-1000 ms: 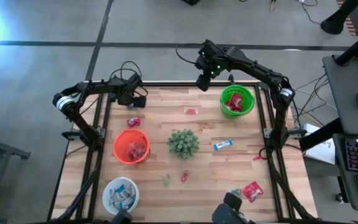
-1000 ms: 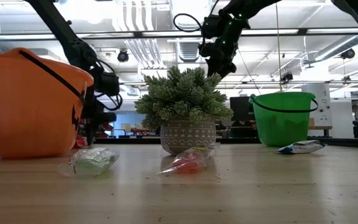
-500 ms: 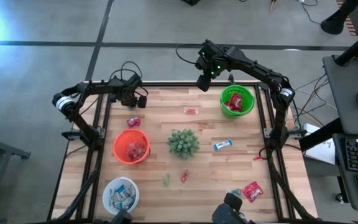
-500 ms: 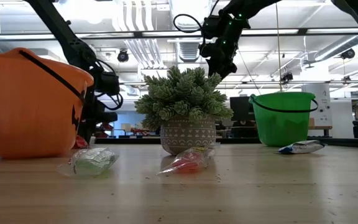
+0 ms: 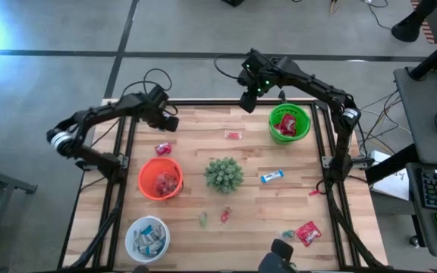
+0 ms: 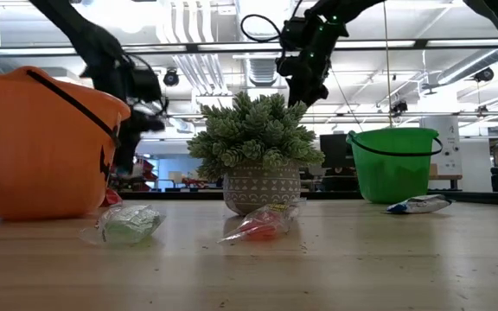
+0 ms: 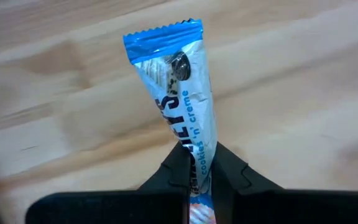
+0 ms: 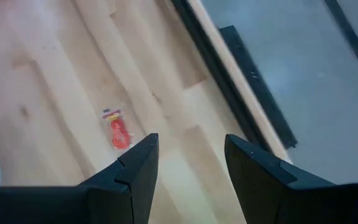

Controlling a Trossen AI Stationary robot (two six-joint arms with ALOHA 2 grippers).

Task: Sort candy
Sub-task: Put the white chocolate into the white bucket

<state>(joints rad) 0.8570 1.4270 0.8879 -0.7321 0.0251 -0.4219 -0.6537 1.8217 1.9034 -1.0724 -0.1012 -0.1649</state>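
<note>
Left pincer clamped tight on blue-and-white wrapped candy bar, above wooden tabletop near far left corner. Step in hand: carry picked bar to its bowl. Next move, my guess: bring bar to right pincer and hand it over. Right pincer part open, holds nothing, waits above far edge near small red candy.
</note>
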